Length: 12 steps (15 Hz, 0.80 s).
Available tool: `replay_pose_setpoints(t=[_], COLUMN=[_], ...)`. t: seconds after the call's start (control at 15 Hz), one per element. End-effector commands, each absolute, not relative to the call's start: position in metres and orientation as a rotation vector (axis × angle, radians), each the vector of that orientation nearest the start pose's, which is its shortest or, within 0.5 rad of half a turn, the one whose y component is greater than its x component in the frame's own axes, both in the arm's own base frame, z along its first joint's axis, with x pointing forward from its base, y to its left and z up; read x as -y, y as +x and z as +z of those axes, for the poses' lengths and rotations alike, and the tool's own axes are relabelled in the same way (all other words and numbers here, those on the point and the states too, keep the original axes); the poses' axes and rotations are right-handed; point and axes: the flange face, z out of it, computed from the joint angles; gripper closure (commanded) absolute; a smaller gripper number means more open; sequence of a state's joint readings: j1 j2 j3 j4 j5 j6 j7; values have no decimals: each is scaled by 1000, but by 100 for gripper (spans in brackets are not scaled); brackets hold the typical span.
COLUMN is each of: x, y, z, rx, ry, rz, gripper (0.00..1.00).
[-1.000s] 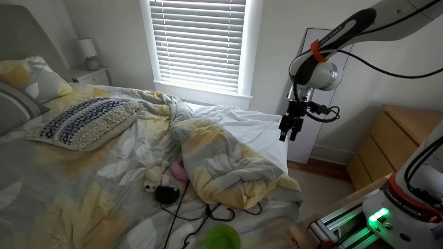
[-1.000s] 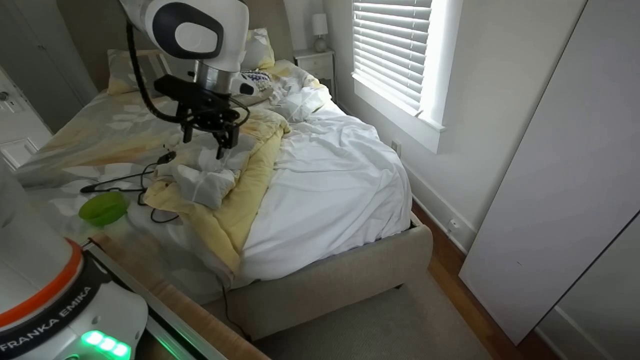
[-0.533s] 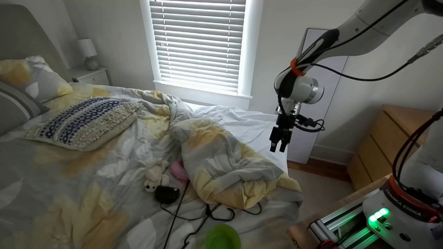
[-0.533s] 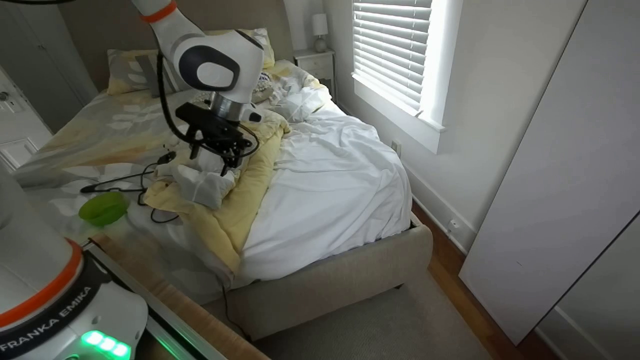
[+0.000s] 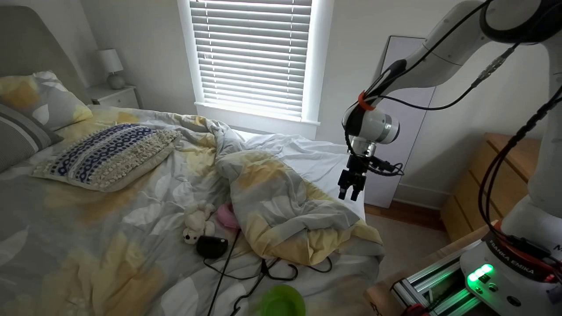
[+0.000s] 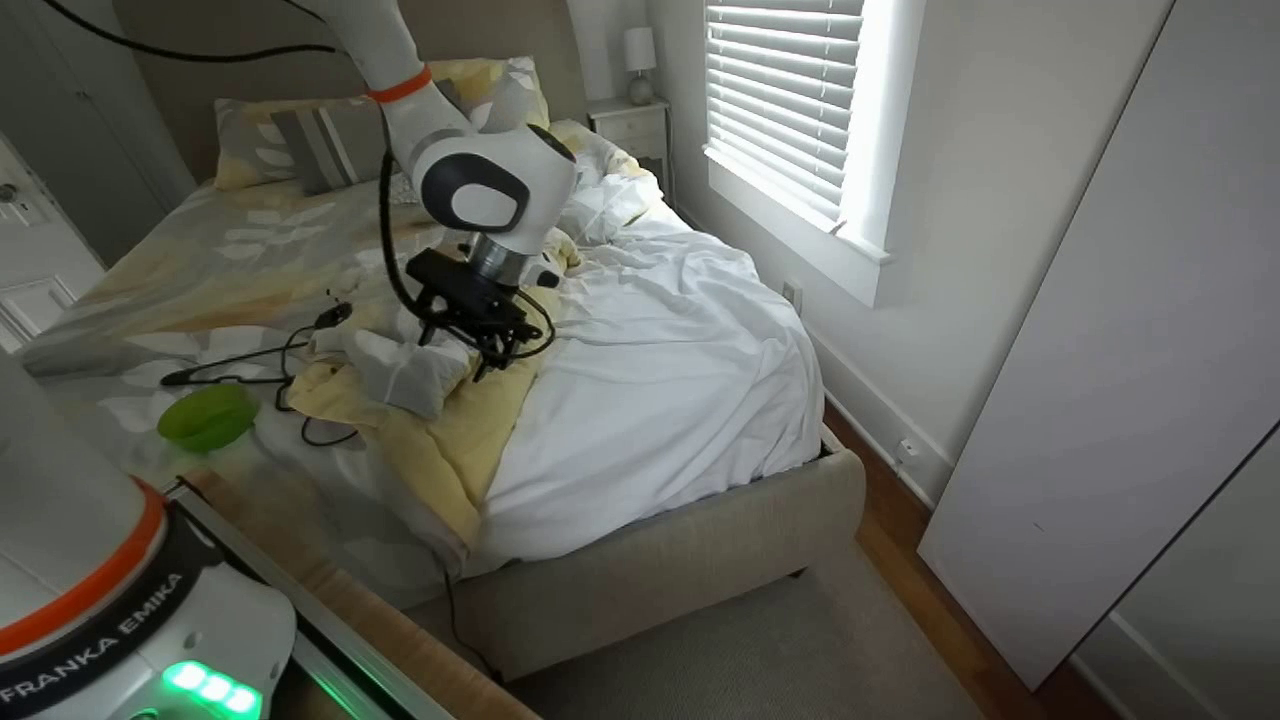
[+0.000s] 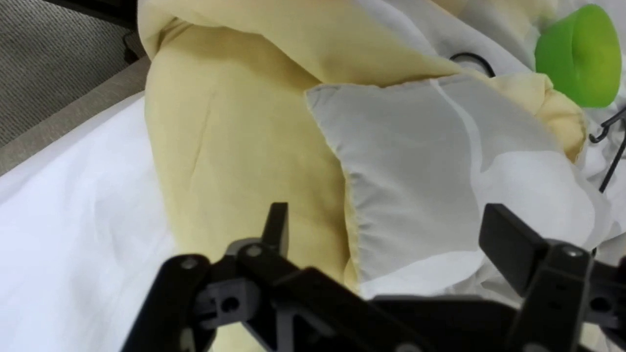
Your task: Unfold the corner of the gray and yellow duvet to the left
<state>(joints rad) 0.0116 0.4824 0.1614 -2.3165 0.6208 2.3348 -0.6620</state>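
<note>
"Wrist view, and the claw (image 7: 385, 217) has its jaws spread wide, gripping nothing! Where's the corner (image 7: 415, 161)?"

"Gray side up, folded over the yellow of the duvet (image 7: 234, 146), tip ahead of the jaws, a touch left of mid-gap. Its free edge runs back between them, crosswise to the line joining them."

"So a straight drop?"

"I'd say so: down, pinch that edge, no twist. No contact that I can make out; both exterior views have the claw over the bed (image 6: 690, 560)."

"And then?"

"Leftward in the wrist view, I'd guess, over the sheet (image 7: 88, 234)."
</note>
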Motion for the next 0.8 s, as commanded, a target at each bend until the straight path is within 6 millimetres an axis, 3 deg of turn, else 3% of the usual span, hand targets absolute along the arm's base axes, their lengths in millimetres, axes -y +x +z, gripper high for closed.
replay_pose_setpoints(t=[0.0,0.47,0.53,0.6,0.73], x=[-95,-101,-103,-104,-106], y=[461,459,460,460,460], z=[87,66,65,64,62], rx=[342,319,323,328,329], ry=[-2508,-2365,-2337,-2318,-2289], rz=[471,568,574,578,582], gripper=[0,0,3,21,30])
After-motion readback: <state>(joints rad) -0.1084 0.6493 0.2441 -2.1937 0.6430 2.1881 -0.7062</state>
